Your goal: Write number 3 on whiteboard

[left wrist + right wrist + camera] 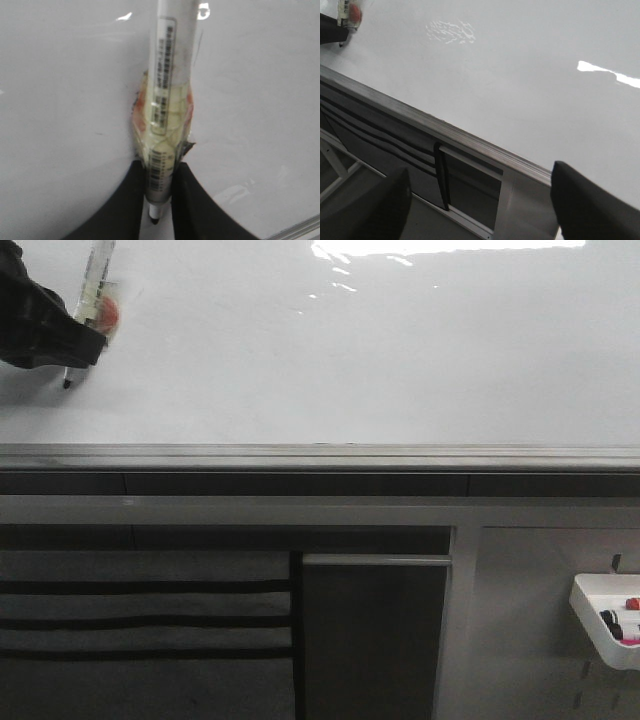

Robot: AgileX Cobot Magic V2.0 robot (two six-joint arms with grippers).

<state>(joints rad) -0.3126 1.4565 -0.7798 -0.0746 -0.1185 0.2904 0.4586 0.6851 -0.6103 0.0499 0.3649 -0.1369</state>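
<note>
Already clenched low on a light, stiff, taped marker (167,100), the left gripper (159,200) hovers over the slick, blank whiteboard (380,360); right gripper (480,200) jaws released.

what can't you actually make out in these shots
- Whether the marker tip touches the whiteboard: too small in the front view, and the left wrist view looks straight down the pen.
- Any number 3: no stroke shows, but the left gripper covers some of the board.
- Marker's top: cut off by the frame edge in the front and left wrist views.
- Contents of the white tray: cut off at the front view's right edge.
</note>
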